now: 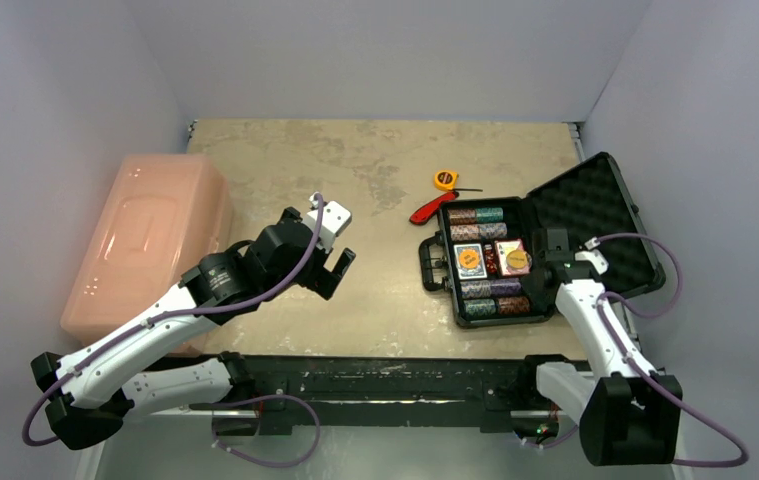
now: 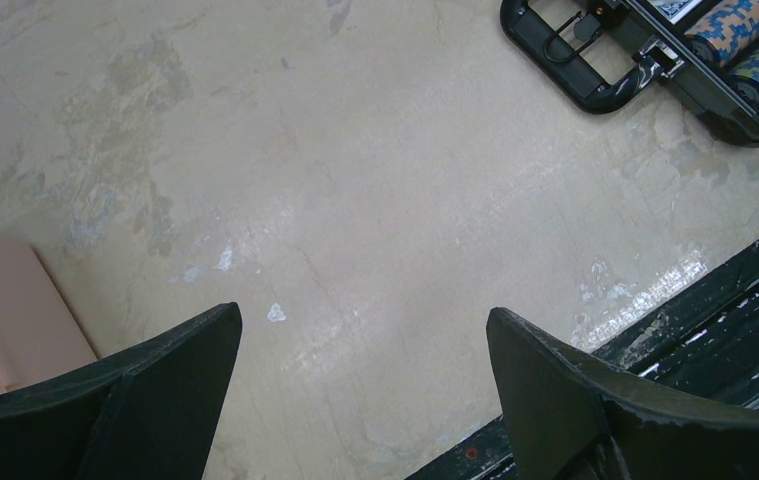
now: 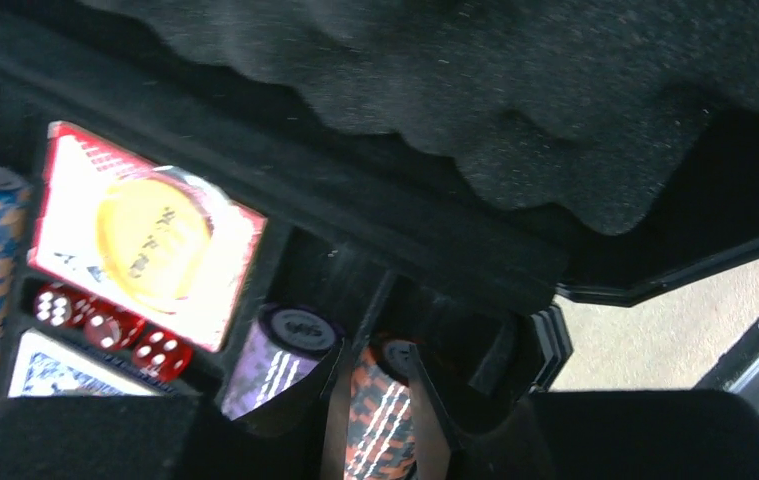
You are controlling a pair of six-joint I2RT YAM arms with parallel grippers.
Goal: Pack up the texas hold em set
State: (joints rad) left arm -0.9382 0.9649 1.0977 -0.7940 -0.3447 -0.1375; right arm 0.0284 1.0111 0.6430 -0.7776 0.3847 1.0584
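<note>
The black hard case (image 1: 432,262) of the texas hold em set lies open at the right, its egg-crate foam lid (image 1: 595,215) leaning back. Chip rolls, two card decks (image 1: 470,260), red dice (image 3: 105,325) and a clear disc (image 3: 150,235) on a deck fill the tray. My right gripper (image 3: 376,348) reaches toward the near-right slot, fingers part open above an orange-and-black chip roll (image 3: 380,410), next to a purple roll (image 3: 280,360). My left gripper (image 2: 363,315) hangs open over bare table left of the case (image 2: 575,60), holding nothing.
A large pink plastic bin (image 1: 150,235) stands along the left edge. A yellow tape measure (image 1: 444,180) and a red-handled tool (image 1: 425,212) lie just behind the case. The black base rail (image 1: 375,385) runs along the table's near edge.
</note>
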